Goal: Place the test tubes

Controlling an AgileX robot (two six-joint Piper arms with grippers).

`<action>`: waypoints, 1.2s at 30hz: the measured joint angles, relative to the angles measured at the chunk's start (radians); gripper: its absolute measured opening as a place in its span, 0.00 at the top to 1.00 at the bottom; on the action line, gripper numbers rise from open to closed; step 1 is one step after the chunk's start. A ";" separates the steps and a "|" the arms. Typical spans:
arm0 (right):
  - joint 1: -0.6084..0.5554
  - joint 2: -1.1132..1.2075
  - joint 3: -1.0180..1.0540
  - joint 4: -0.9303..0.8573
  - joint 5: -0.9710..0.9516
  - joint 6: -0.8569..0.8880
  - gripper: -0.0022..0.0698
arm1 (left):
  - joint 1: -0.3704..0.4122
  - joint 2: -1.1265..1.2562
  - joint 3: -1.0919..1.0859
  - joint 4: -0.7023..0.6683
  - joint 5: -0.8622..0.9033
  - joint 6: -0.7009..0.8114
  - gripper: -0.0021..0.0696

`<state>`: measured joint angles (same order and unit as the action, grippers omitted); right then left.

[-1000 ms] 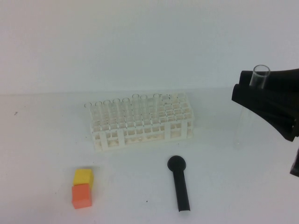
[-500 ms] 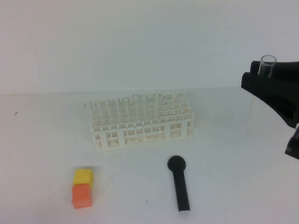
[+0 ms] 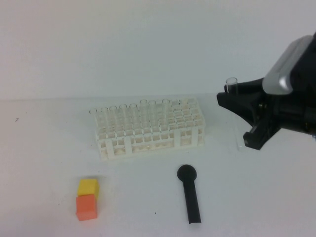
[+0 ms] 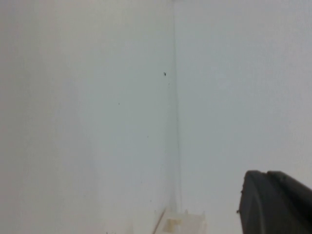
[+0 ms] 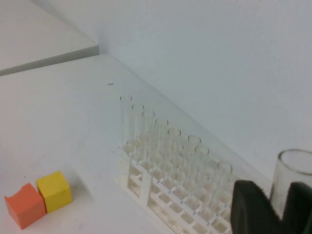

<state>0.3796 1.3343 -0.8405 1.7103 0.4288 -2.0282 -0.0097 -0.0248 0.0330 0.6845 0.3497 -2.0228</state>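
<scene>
White desk [image 3: 44,148], matte and mostly bare, carries everything here. Nearest the robot sit an orange block [image 3: 86,207] and a yellow block [image 3: 88,186], touching. A black tool [image 3: 190,197] lies to their right, well apart. None of these is in the way.

Further back stands the rack [image 3: 148,131]. Standing tubes [image 3: 143,111] run along its near rows from the left, and the farther holes look free.

Just right of the rack and above the desk, the right hand [image 3: 231,98] pinches a clear tube [image 3: 231,83] upright near its top, so most of the glass hangs below the grip. The risk lies there, I judge:
- **Missed hole:** a descent slightly off a hole would land the tube's bottom on the rack's top. That could tilt the tube in the pinch or shove the light rack.
- **Slip:** smooth glass may slide through the pads if it is knocked.
- **Neighbours:** the standing tubes rise above the rack, so a low sideways approach could clip them with the tube or the bulky hand.
- **Aim:** clear glass on white is hard to see, which makes aiming harder.

The left hand [image 4: 273,200] is outside the high view. Only a dark edge shows in its own camera, so I cannot tell whether it is spread or closed.

Behind the desk a plain white wall [image 3: 148,44] rises with nothing on it. The light is even, with soft shadows.
</scene>
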 joint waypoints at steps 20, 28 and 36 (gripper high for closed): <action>0.052 0.177 -0.178 -0.119 -0.129 -0.001 0.80 | 0.000 0.000 0.000 0.566 0.011 0.032 0.97; 0.161 0.383 -0.333 -0.585 -0.340 0.681 0.80 | 0.000 0.000 0.000 0.768 0.011 0.032 0.97; 0.204 0.504 -0.373 -1.197 -0.723 1.461 0.80 | 0.000 0.000 0.000 0.898 0.011 0.043 0.97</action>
<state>0.5840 1.8379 -1.2131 0.5137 -0.2941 -0.5668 -0.0097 -0.0248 0.0330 1.5827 0.3604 -1.9797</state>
